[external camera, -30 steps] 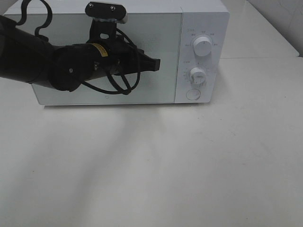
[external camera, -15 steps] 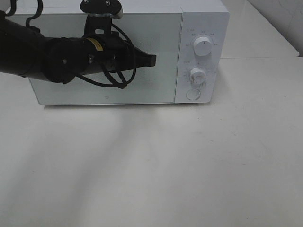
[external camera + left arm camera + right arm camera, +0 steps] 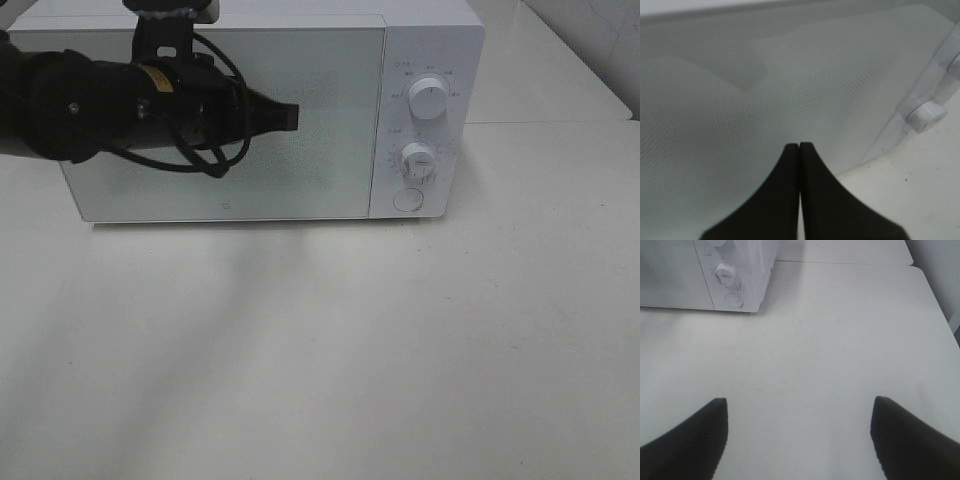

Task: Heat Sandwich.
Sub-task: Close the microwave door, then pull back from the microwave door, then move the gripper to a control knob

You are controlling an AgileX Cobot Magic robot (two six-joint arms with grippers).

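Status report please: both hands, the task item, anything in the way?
Left hand shut, empty, before microwave door. Right hand open, empty, above table. Sandwich not visible. Door closed.

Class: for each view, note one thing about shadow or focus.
Exterior high: a soft shadow falls across the table in front of the microwave. Left wrist: the shut left hand is blurred at its edges, the door mesh crisper. Right wrist: the open right hand is soft-edged, the dial sharper.
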